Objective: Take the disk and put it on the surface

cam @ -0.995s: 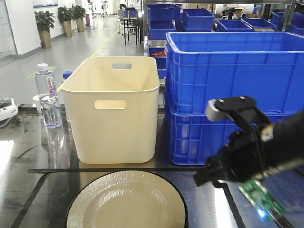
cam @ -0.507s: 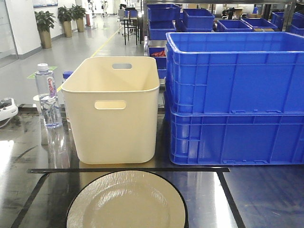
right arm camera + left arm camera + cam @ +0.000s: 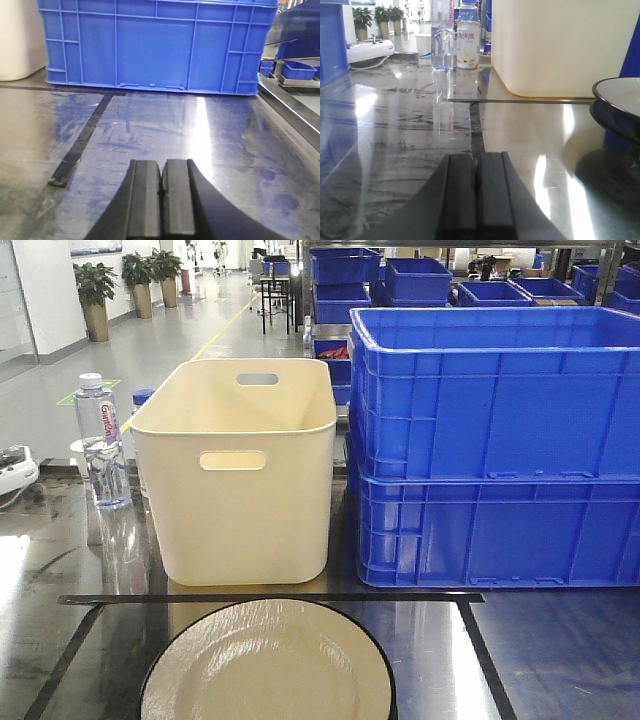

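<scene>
Disk (image 3: 267, 665) unmoved, right arm gone

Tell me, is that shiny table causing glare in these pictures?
Yes. In the left wrist view the dark glossy metal tabletop throws white glare streaks, and the closed left claw is dim. In the right wrist view a bright streak runs below the blue plastic crate. The front view is sharp, with mild reflections.

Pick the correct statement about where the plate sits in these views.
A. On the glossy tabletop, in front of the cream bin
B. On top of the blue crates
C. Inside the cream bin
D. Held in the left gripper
A: the plate rests on the tabletop, nearer the camera than the cream bin.
</scene>
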